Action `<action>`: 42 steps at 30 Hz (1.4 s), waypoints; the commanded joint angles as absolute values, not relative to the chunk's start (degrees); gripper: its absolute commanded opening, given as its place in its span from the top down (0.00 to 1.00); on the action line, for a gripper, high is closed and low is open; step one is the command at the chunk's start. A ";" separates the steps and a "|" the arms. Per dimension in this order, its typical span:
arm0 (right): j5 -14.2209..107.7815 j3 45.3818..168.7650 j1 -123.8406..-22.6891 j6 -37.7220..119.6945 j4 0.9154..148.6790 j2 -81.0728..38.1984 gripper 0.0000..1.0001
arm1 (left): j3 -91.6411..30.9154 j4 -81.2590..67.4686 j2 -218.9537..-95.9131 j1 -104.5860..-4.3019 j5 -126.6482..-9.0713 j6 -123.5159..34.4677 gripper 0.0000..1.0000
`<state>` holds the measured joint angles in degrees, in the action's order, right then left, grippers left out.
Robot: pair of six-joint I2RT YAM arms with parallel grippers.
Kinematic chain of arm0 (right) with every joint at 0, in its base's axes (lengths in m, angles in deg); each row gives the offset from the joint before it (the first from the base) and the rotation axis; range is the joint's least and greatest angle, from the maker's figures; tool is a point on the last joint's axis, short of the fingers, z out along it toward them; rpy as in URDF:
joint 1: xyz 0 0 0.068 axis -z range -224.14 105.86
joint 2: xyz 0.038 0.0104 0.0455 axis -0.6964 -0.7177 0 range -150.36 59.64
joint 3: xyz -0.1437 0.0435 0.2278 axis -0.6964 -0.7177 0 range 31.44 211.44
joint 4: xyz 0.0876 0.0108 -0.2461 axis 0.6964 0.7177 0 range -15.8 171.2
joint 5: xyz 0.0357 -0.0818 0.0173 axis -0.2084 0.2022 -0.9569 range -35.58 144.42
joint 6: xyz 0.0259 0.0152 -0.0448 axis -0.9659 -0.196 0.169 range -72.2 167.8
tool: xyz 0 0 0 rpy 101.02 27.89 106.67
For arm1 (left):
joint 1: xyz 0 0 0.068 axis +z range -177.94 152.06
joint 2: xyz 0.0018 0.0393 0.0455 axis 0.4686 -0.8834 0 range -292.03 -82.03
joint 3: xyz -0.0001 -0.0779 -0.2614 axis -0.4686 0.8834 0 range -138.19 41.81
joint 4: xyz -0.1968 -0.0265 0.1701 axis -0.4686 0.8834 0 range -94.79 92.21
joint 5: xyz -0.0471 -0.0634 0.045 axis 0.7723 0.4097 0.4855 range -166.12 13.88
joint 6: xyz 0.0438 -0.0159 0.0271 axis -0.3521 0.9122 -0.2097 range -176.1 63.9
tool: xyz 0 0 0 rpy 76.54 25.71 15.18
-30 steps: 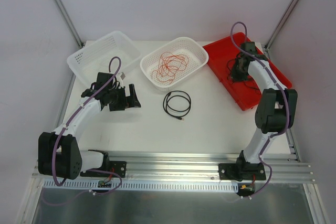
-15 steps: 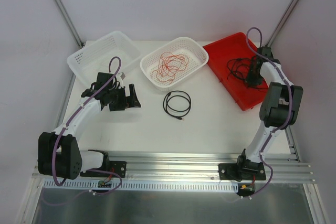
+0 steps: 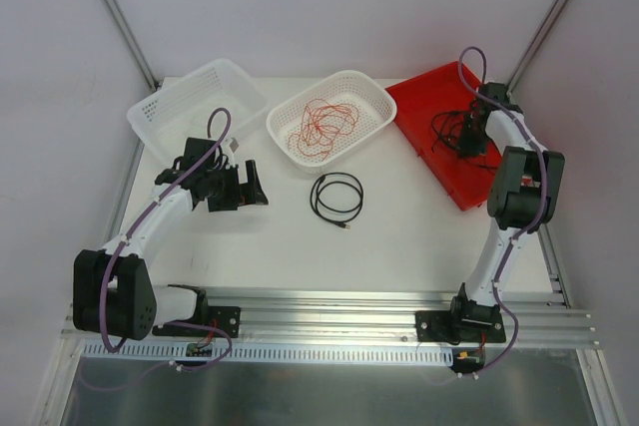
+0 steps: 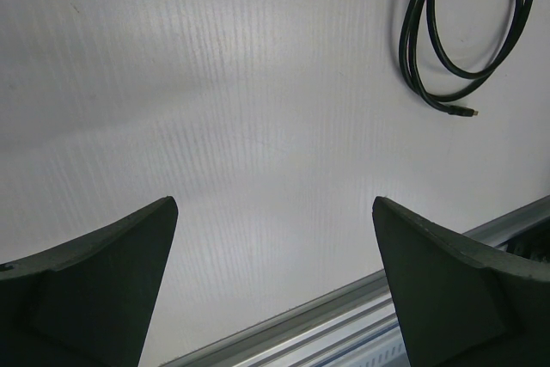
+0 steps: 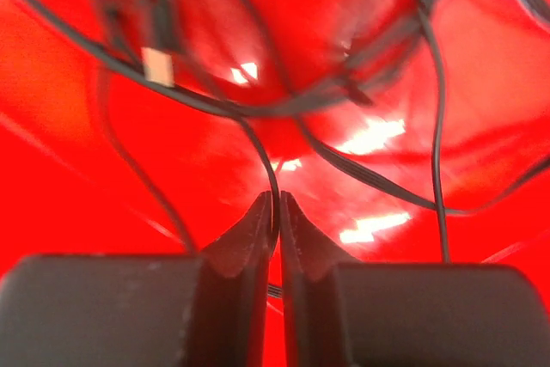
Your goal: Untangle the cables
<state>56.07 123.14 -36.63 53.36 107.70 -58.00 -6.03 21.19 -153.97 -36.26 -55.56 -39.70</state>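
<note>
A tangle of black cables (image 3: pixel 451 130) lies in the red tray (image 3: pixel 444 172) at the back right. My right gripper (image 3: pixel 469 140) is down in that tray. In the right wrist view its jaws (image 5: pixel 277 199) are pinched on one thin black cable (image 5: pixel 262 156), while other black strands (image 5: pixel 378 180) cross the red floor. Red-orange cables (image 3: pixel 324 125) sit bunched in the middle white basket (image 3: pixel 276 129). One black cable (image 3: pixel 336 195) lies coiled on the table, and the left wrist view shows it (image 4: pixel 455 107) too. My left gripper (image 3: pixel 250 183) hovers wide open over bare table (image 4: pixel 275 204), left of that coil.
A second white basket (image 3: pixel 190 107) stands at the back left with nothing in it. The aluminium rail (image 4: pixel 344 324) runs along the table's near edge. Grey walls and frame posts close in the back and sides.
The right arm swung right over the red tray, then back a little to the left, dragging the black tangle. The left arm and the coiled cable stayed put.
</note>
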 commanded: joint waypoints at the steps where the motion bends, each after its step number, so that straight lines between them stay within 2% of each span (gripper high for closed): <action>1: 53.19 127.94 -38.34 52.73 107.51 -58.74 0.83 | -6.71 21.40 -154.27 -36.65 -54.41 -41.07 0.02; 2: 53.89 128.64 -38.34 52.55 107.86 -58.66 0.68 | -6.71 21.40 -154.45 -36.65 -54.33 -41.07 0.02; 5: 58.01 127.51 -38.43 52.19 107.26 -56.38 0.45 | -6.71 21.49 -154.45 -36.65 -54.41 -41.07 0.02; 7: 59.34 125.93 -38.34 52.46 106.11 -53.23 0.38 | -6.71 21.40 -154.45 -36.65 -54.32 -41.07 0.02; 11: 63.45 122.68 -37.37 53.07 103.48 -48.30 0.36 | -6.80 21.49 -154.54 -36.65 -53.89 -40.99 0.02; 15: 66.46 118.63 -35.10 52.38 100.57 -44.51 0.37 | -6.80 21.49 -154.45 -36.65 -53.71 -40.90 0.02; 22: 67.60 118.28 -30.60 49.65 104.52 -45.12 0.38 | -6.71 21.66 -153.48 -36.65 -53.88 -41.07 0.02; 33: 58.91 116.25 -28.05 48.06 105.14 -49.86 0.40 | -6.80 21.66 -152.60 -36.65 -52.83 -41.07 0.02; 37: 55.31 115.99 -28.05 46.48 103.91 -51.36 0.50 | -6.88 21.66 -152.87 -36.65 -52.57 -41.07 0.02; 42: 49.24 116.69 -28.23 44.47 101.98 -53.38 0.76 | -6.89 21.75 -153.31 -36.65 -52.65 -41.07 0.01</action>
